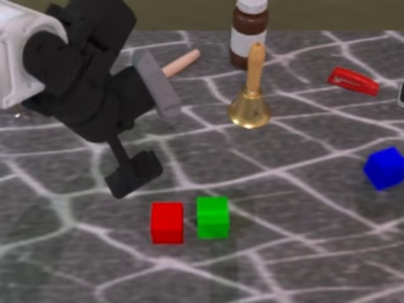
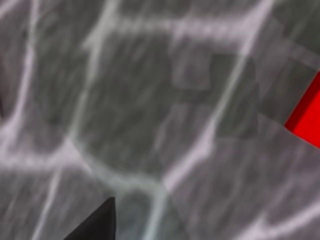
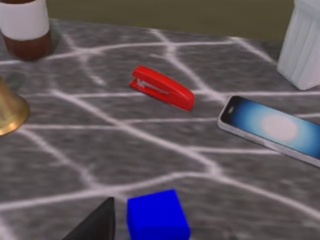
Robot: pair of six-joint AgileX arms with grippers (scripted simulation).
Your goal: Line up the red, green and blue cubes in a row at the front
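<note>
Cubes red [image 1: 166, 222] and green [image 1: 212, 217] sat side by side at the front. Blue cube [image 1: 384, 168] lay far right, nearer the right hand, so that arm should fetch it. Left hand [image 1: 134, 175] hung beside red; I could not tell either hand's grip.

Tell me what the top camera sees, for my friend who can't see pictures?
A red cube and green cube sit side by side at the table's front, the blue cube far right. The left gripper hovers beside the red cube; a bell stands behind.
</note>
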